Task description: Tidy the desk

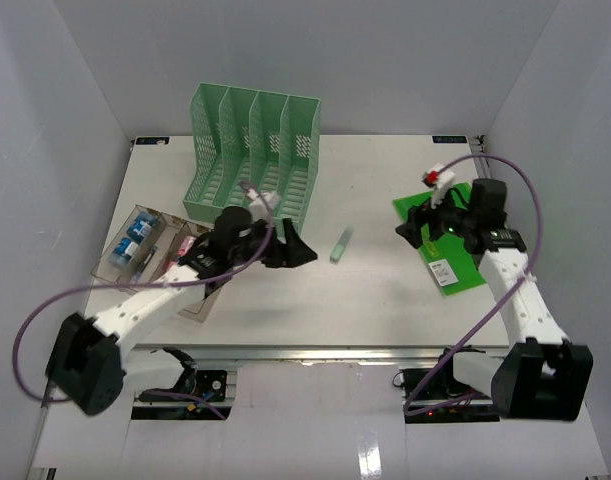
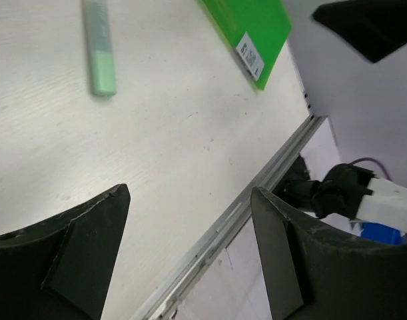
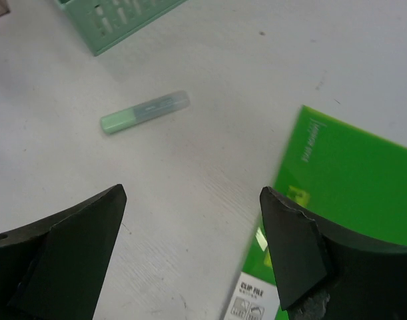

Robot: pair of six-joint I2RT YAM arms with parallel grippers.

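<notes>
Nearest, at the metal front rail, both arms reach out over the white surface (image 1: 365,300), which spans the view from that rail to the back wall. At its left edge sits a clear tray (image 1: 120,262). The left arm crosses it and hides part of it, and the blue-and-white things inside are too small to name.

Just past the tray the left hand (image 1: 295,250) stands with its fingers spread wide and nothing between them; below it shows only bare surface. A pale green marker (image 1: 341,244) lies flat between the two hands, touching neither. The left wrist view cuts off its far end.

On the right, the right hand (image 1: 410,228) is likewise spread and empty, at the left edge of a bright green clip file (image 1: 455,272) lying flat. The arm covers much of that file.

Farther back stands a mint-green file rack (image 1: 253,150), upright. Behind the right hand is a small red-and-white part of the robot's own wrist, where the cable joins it.
</notes>
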